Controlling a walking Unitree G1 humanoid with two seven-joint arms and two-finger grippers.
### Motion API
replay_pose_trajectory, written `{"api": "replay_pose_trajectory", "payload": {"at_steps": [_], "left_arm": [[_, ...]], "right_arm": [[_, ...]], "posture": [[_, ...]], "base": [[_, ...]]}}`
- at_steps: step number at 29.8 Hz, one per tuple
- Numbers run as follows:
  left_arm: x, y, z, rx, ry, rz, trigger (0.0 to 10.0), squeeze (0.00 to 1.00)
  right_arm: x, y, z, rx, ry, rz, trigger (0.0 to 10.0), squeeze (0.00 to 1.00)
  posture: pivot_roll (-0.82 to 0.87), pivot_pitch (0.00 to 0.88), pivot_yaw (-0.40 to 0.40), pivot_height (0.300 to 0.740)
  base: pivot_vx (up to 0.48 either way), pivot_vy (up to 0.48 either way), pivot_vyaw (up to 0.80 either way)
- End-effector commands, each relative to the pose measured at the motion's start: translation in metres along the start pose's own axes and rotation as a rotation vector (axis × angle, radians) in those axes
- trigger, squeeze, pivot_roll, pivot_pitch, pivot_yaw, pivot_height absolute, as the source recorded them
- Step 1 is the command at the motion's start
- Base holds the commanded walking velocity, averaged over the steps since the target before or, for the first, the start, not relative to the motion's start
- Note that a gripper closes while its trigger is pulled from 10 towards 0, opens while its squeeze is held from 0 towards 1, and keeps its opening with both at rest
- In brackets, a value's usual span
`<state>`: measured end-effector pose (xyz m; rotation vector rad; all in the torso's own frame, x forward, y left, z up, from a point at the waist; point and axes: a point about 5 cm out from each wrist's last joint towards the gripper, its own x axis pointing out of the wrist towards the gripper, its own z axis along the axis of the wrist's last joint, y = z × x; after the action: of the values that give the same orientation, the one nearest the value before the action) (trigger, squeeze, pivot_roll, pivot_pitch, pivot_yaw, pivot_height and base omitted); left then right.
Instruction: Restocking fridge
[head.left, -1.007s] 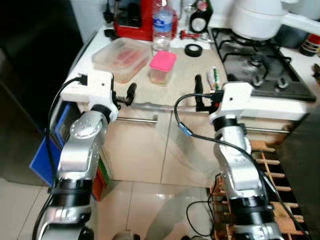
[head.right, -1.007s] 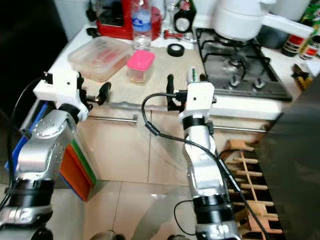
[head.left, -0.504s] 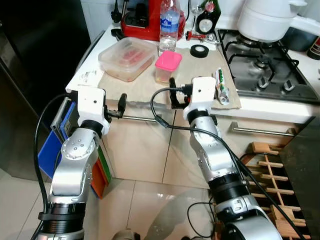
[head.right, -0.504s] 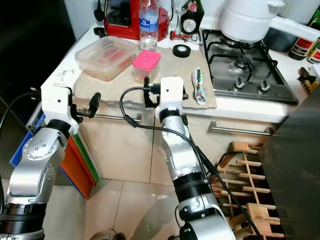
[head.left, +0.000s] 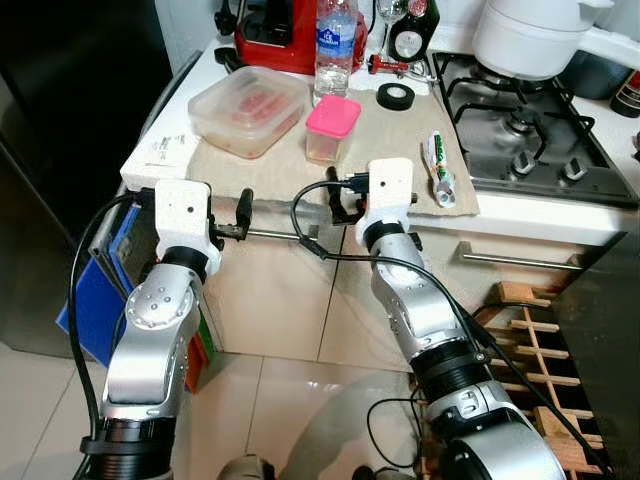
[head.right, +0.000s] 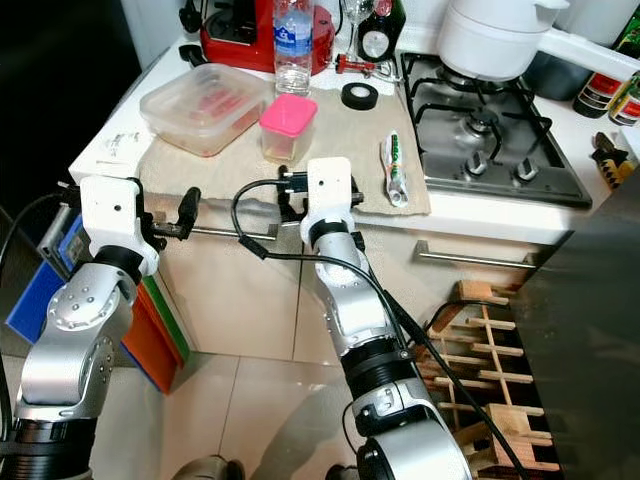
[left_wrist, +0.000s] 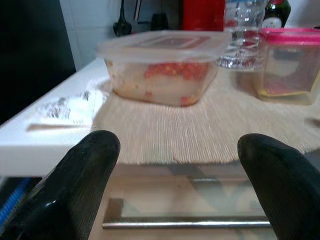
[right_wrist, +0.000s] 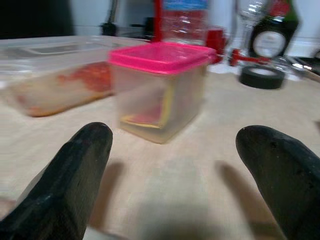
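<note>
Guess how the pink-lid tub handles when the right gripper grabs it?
Pink-lid tub looks mostly empty, so probably light. Its clear plastic walls likely flex a little and may be slick. It is taller than wide on a woven mat, so a push near the lid could tip it.

— What colours sit on the counter?

— A beige woven mat (head.left: 380, 140). On it, a clear small tub with a pink lid (head.left: 331, 118), and to its left a clear flat container (head.left: 247, 110) showing red and orange food.

— And farther back?

— A red appliance (head.left: 275, 35), a clear bottle with a blue label (head.left: 335, 40), a black tape roll (head.left: 396, 96), a white pot (head.left: 530, 35).

— The arms?

— Silver, with black fingers (right_wrist: 75, 175).
</note>
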<state>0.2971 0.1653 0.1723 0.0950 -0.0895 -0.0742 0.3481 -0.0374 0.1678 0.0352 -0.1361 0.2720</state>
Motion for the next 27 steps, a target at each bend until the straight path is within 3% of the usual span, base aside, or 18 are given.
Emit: {"api": "replay_pose_trajectory", "payload": {"at_steps": [1, 4, 9, 14, 23, 27], "left_arm": [[-0.001, -0.008, 0.0, -0.007, -0.007, -0.029, 10.0, 0.0], [-0.002, -0.011, -0.001, -0.01, -0.021, -0.049, 10.0, 0.0], [-0.001, -0.009, -0.009, -0.018, 0.0, -0.044, 10.0, 0.0], [0.003, -0.012, -0.002, 0.006, -0.023, -0.093, 10.0, 0.0], [0.008, -0.014, 0.0, 0.033, -0.038, -0.12, 10.0, 0.0], [0.013, -0.013, 0.002, 0.043, -0.028, -0.103, 10.0, 0.0]], "right_arm": [[0.004, 0.04, 0.022, 0.1, -0.077, 0.091, 10.0, 0.0], [0.005, 0.039, 0.023, 0.087, -0.088, 0.099, 10.0, 0.0], [0.009, 0.025, 0.026, 0.053, -0.104, 0.062, 10.0, 0.0], [0.009, 0.009, 0.024, -0.026, -0.118, 0.014, 10.0, 0.0], [0.007, 0.002, 0.022, -0.042, -0.138, -0.024, 10.0, 0.0], [0.007, 0.001, 0.018, -0.045, -0.11, -0.038, 10.0, 0.0]], "posture": [[0.24, 0.109, -0.071, 0.74], [0.25, 0.107, -0.076, 0.74], [0.25, 0.099, -0.075, 0.74], [0.24, 0.087, -0.064, 0.74], [0.24, 0.082, -0.049, 0.74], [0.23, 0.08, -0.042, 0.74]], "base": [[0.0, 0.0, 0.0], [0.0, 0.0, 0.0], [0.0, 0.0, 0.0], [0.0, 0.453, 0.0], [0.0, 0.476, 0.0], [0.0, 0.0, -0.54]]}}
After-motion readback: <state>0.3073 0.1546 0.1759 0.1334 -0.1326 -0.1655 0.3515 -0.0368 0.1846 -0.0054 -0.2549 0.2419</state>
